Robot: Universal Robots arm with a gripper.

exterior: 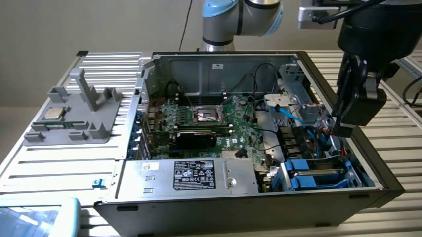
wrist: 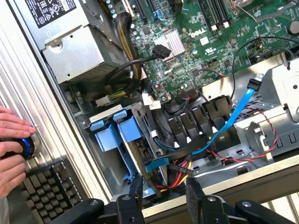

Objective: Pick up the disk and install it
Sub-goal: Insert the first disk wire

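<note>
The disk (exterior: 315, 176), in its bright blue plastic frame, sits in the drive bay at the near corner of the open computer case, toward the exterior view's right. The wrist view shows the blue frame (wrist: 116, 133) standing on edge in that bay, with the silver drive body mostly hidden behind it. My gripper (exterior: 342, 129) hangs above the case's side wall, just beyond the bay. It is apart from the disk. In the wrist view my gripper (wrist: 164, 198) stands open, with only cables and the case rim seen between the fingers (wrist: 136, 189).
A silver power supply (exterior: 191, 175) with a black label lies beside the bay. The green motherboard (exterior: 211, 116) fills the case's middle. A blue cable (wrist: 233, 114) and red wires cross near the bay. A grey fixture (exterior: 72, 123) holds a processor chip (exterior: 55, 113). A person's hand (wrist: 11, 144) rests by a keyboard (wrist: 46, 189).
</note>
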